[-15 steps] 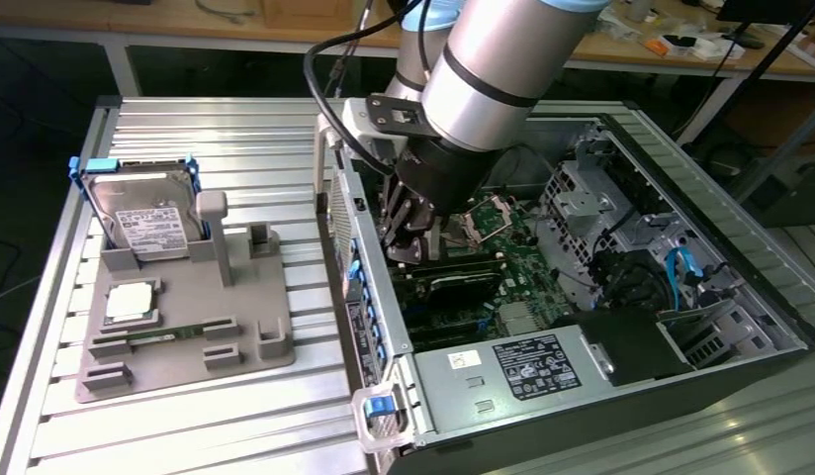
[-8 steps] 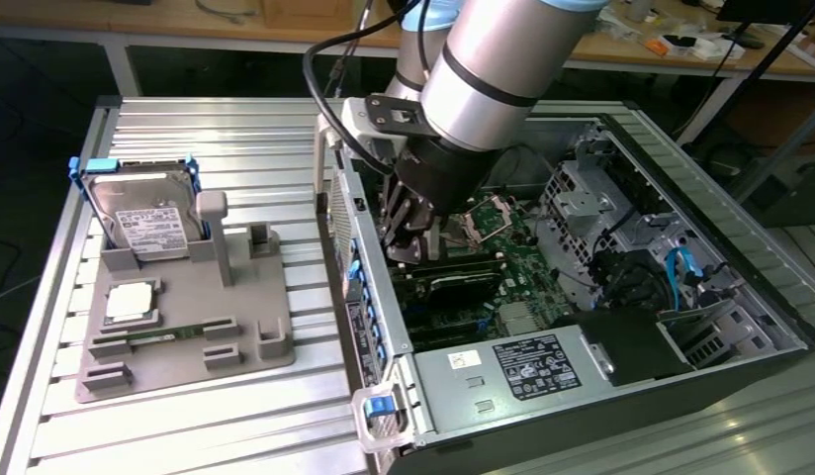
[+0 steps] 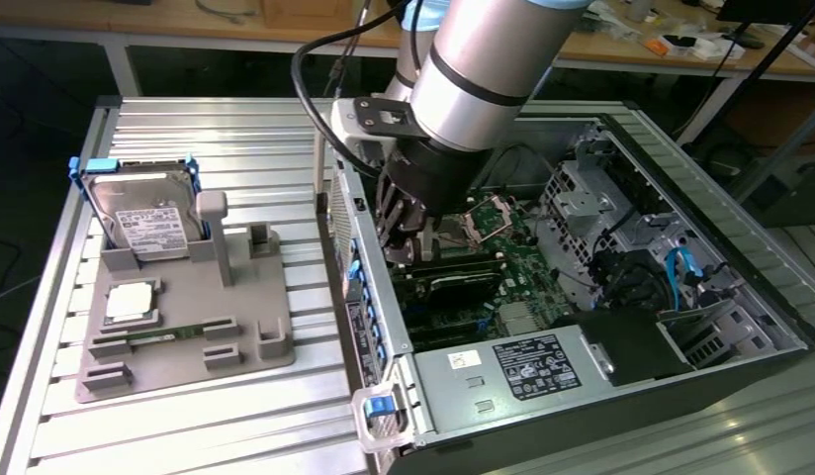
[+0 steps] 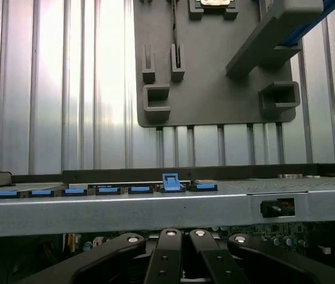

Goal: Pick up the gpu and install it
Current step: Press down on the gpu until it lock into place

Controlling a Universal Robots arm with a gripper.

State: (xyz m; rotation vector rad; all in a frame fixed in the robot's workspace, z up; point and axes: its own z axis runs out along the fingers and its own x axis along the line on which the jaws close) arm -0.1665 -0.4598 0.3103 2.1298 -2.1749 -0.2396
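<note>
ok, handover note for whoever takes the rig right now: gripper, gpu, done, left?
Gripper: shut, down inside the open PC case, over the motherboard.
GPU: dark card lying on the board just below the gripper; it is not gripped; whether it is fully seated cannot be told.
Parts holder: hard drive upright in it.
Done: gpu brought into the case.
Left: confirm seating.

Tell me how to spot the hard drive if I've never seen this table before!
Start at the ribbed metal table and find the flat grey holder tray beside the open computer case, on the exterior view's left. The hard drive stands at the tray's far end in a blue-cornered bracket. It is the silver block with a white label, bigger than the square chip and slim green stick lying nearer.
</note>
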